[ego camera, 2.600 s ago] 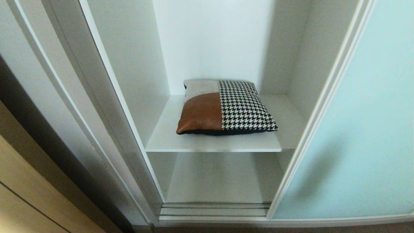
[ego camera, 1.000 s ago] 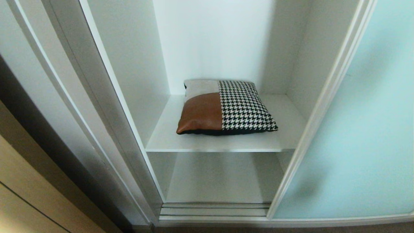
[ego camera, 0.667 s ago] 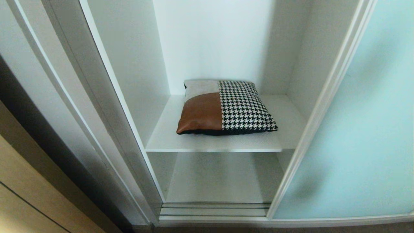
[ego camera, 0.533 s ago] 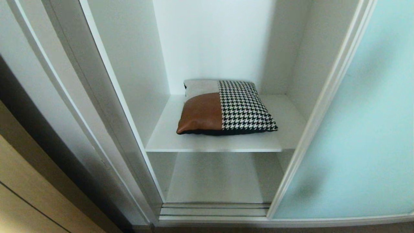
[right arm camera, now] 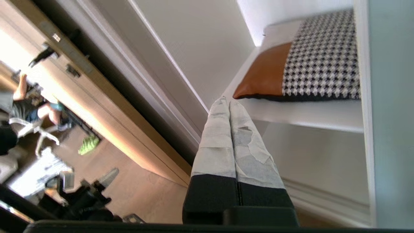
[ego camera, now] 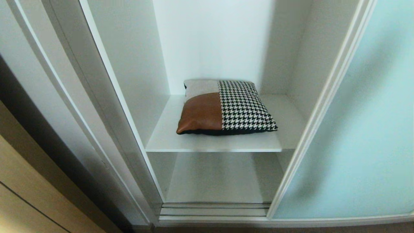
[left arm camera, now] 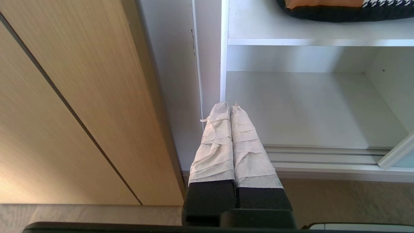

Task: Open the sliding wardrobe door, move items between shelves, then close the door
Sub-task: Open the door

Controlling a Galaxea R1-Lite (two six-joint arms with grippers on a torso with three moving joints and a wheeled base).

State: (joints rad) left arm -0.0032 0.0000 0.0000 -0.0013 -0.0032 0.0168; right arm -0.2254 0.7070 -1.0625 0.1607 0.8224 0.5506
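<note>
The sliding wardrobe door (ego camera: 355,129), frosted pale blue glass in a white frame, stands slid to the right, so the compartment is open. A cushion (ego camera: 226,108), part houndstooth, part rust-brown, part beige, lies flat on the upper shelf (ego camera: 213,144). The lower shelf (ego camera: 220,181) is bare. Neither gripper shows in the head view. My right gripper (right arm camera: 228,102) is shut and holds nothing. It hangs outside the opening, below and in front of the cushion (right arm camera: 307,64). My left gripper (left arm camera: 229,105) is also shut and holds nothing, low in front of the lower shelf (left arm camera: 307,110).
A wood-grain panel (left arm camera: 81,97) adjoins the wardrobe on the left. The door's floor track (ego camera: 215,208) runs along the bottom of the opening. In the right wrist view a person (right arm camera: 32,106) sits far off, with a green object (right arm camera: 88,144) and dark equipment (right arm camera: 81,200) on the floor.
Cushion, shelves and door stay where they were. Only a soft shadow on the door's glass has shifted and spread upward.
</note>
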